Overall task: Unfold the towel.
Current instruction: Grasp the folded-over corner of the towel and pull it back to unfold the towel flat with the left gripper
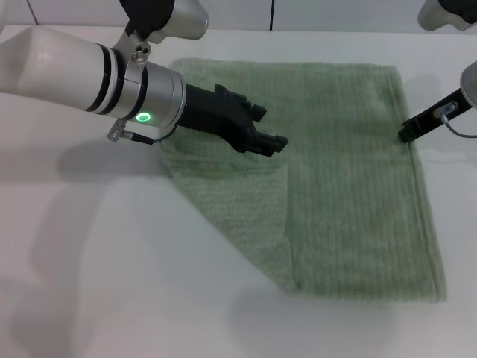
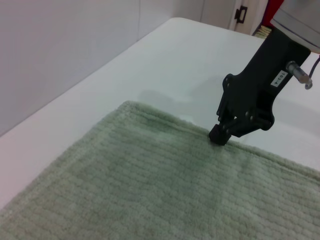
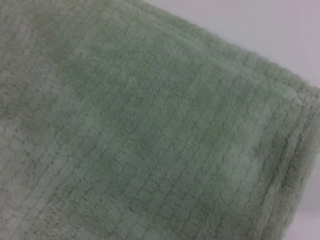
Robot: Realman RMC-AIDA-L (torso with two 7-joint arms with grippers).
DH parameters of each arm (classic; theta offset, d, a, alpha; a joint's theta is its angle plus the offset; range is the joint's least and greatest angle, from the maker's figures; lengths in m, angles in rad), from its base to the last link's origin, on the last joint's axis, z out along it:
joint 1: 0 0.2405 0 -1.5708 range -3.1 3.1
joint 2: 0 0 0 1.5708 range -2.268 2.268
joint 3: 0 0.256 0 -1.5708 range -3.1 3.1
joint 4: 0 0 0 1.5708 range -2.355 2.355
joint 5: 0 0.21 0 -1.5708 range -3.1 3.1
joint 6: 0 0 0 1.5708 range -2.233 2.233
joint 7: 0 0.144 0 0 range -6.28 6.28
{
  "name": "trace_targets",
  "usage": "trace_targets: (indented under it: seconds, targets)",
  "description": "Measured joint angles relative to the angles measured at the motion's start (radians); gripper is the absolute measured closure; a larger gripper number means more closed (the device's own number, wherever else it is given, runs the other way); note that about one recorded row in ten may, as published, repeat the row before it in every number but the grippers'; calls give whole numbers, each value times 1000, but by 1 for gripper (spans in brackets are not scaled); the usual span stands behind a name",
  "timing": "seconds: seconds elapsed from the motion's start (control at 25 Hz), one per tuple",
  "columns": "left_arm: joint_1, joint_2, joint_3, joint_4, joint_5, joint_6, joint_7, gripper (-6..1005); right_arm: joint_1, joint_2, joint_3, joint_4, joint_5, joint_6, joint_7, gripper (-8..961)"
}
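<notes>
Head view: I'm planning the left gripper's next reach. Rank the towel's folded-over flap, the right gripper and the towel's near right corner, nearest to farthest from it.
From the left gripper, above the pale sage-green terry towel:
1. Folded-over flap, just on its near side, toward the robot.
2. Right gripper, at the towel's right edge.
3. Near right corner, closest to the robot.

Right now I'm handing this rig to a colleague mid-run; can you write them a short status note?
Left gripper: above the towel, over its left part, holding nothing visible.
Right gripper: tip at the towel's right edge; grip unclear.
Towel: flat on the table, right part spread, near-left corner folded over in a diagonal flap.
Done: mostly spread.
Left: open out that flap.
</notes>
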Motion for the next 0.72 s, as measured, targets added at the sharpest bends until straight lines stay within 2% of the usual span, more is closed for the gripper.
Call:
trace_targets:
  seconds: [0.24, 0.72]
  targets:
    - [0, -1, 10, -2, 0, -7, 9, 302, 0, 0, 0, 0, 0, 0, 0, 953]
    - [-10, -3, 57, -27, 8, -49, 12, 304, 2, 0, 0, 0, 0, -3, 0, 953]
